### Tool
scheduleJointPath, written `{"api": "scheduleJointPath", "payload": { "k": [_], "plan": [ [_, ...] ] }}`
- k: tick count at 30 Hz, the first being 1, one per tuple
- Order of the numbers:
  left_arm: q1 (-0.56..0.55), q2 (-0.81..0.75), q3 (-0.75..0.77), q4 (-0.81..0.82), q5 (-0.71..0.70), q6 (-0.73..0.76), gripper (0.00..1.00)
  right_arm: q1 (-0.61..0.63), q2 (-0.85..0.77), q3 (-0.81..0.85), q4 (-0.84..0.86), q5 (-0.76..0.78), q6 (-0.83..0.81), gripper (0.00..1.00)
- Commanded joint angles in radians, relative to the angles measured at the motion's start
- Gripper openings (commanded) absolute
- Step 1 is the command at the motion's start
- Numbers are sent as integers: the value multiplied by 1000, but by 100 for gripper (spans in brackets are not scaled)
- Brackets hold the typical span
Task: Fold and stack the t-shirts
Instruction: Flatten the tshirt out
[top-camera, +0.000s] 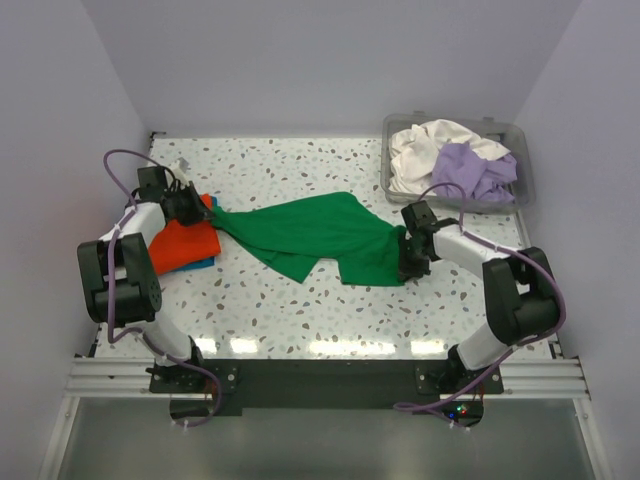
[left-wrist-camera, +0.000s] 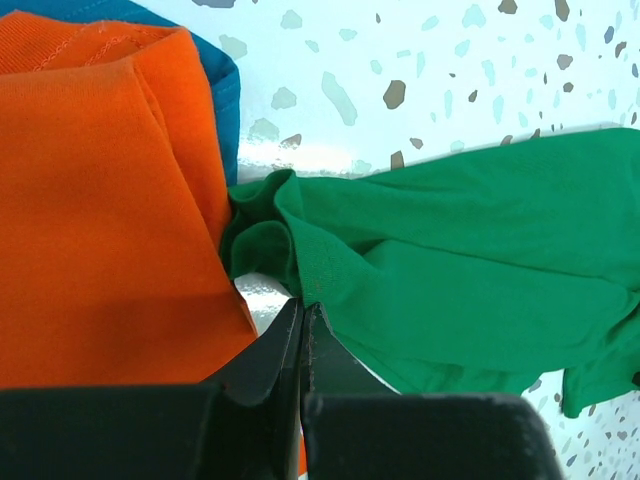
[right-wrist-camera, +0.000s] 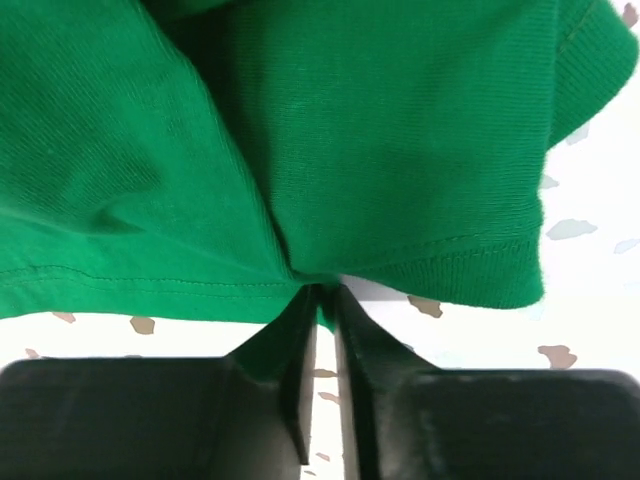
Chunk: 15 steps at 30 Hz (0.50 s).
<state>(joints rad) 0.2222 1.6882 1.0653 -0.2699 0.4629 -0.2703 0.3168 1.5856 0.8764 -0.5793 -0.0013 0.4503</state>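
Note:
A green t-shirt (top-camera: 320, 235) lies stretched across the middle of the table between both arms. My left gripper (top-camera: 205, 213) is shut on its left end (left-wrist-camera: 300, 270), right beside the folded orange t-shirt (top-camera: 185, 243) that rests on a blue one (top-camera: 205, 263). My right gripper (top-camera: 405, 262) pinches the green hem (right-wrist-camera: 330, 270) at the shirt's right end, its jaws nearly together on the cloth. In the left wrist view the orange shirt (left-wrist-camera: 100, 200) fills the left side and the blue shirt (left-wrist-camera: 225, 90) peeks out behind it.
A clear plastic bin (top-camera: 520, 190) at the back right holds a white shirt (top-camera: 430, 145) and a lavender shirt (top-camera: 475, 170). Walls close in the table on the left, back and right. A metal rail (top-camera: 320, 375) runs along the near edge.

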Motion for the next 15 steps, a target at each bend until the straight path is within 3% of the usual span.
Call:
{"api": "scheduleJointPath", "payload": {
  "k": [1,4,10,15],
  "plan": [
    [6,-35,-5,43,20,-7,0,-2,27,-10,-10,-29,5,14],
    [5,-41,-11,44,23,-12,0,-1,1,12,-50,-29,-2,1],
    [-15,-77,-5,60,16,-50,0,-2,-99,232,-220,-2,-15,0],
    [-63,-97,94,80,-3,-99,0,-2,-93,579,-335,75,-56,0]
  ]
}}
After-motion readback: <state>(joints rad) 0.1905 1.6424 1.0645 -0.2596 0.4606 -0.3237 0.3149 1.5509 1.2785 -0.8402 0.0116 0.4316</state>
